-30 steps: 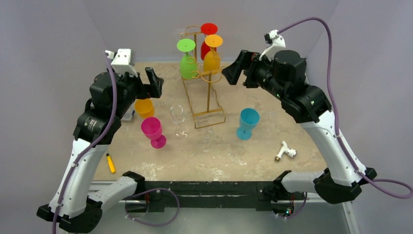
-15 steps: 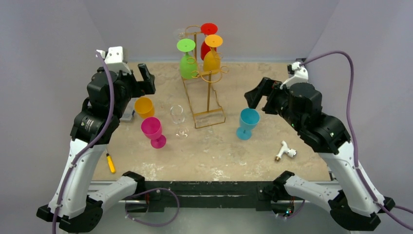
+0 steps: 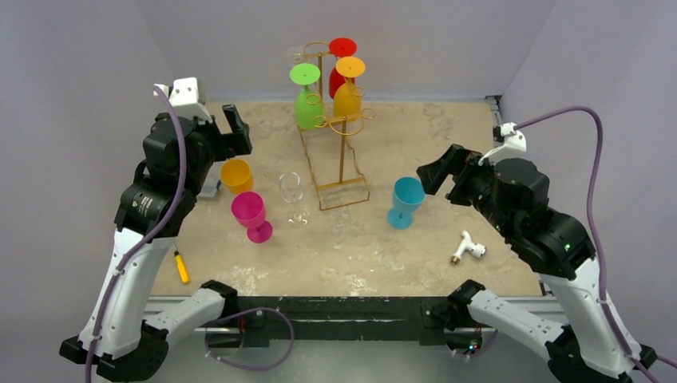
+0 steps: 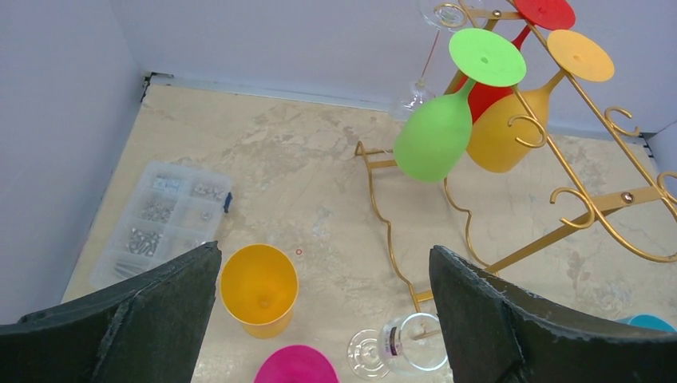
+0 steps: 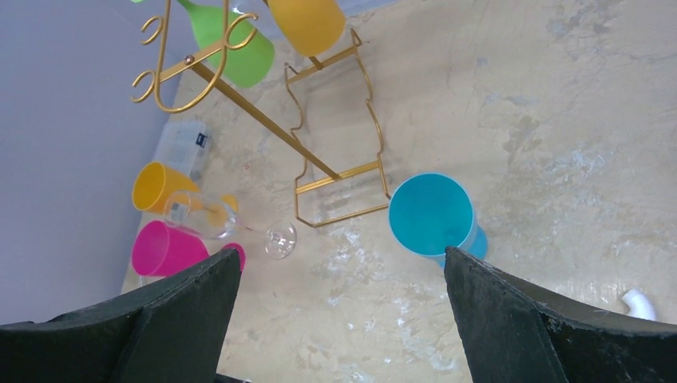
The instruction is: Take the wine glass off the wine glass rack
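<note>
Both your grippers are empty with the fingers spread wide: the left gripper [image 4: 323,259] hangs over the table's left side, facing the wine glass rack [image 3: 343,155], and the right gripper [image 5: 342,255] hovers high above the teal glass [image 3: 407,199], which stands on the table.

The rack stands at the centre rear. A green wine glass [image 4: 433,137], an orange wine glass [image 3: 346,100] and a red wine glass [image 3: 342,48] hang upside down from its hook arms.

The green one is probably your easiest pick, since it hangs on the left side, facing the left gripper. Bring the wide fingers level with its bowl, one on each side, and close gently. Then draw the glass outward along its hook arm until the foot clears the curled end, and only then lower it.

The wire rack looks light, so pull straight along the arm or it may tip. Keep clear of the pink glass [image 3: 250,214] below.
</note>
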`<state>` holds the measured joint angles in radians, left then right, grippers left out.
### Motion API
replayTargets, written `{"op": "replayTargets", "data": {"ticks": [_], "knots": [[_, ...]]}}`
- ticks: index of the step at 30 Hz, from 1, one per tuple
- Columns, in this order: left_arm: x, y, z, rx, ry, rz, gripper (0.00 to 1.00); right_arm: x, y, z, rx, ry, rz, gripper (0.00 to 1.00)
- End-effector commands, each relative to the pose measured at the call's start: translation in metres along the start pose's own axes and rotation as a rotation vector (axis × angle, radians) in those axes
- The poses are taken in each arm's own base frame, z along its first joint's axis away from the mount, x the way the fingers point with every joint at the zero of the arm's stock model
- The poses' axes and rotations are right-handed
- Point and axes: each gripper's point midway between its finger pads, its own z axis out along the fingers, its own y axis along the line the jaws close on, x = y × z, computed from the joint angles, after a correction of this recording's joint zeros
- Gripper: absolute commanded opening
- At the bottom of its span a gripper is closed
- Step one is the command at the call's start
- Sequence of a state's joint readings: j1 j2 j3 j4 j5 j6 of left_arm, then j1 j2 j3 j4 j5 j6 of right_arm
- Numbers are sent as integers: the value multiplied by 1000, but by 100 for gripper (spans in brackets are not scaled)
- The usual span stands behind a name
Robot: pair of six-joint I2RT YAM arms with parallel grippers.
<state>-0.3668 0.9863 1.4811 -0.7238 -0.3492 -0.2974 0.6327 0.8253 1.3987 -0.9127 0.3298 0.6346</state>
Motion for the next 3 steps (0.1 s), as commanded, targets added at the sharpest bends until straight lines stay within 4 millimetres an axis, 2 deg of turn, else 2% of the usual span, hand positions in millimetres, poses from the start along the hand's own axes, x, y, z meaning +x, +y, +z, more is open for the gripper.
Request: {"op": "replayTargets", "data": {"ticks": [1, 3], "knots": [[-8, 6, -7, -19, -37, -19, 99, -6, 4, 4, -2, -17, 11, 99], [-7, 7, -8, -21, -36, -16, 99, -6, 5, 5, -1, -13, 12, 99]]}}
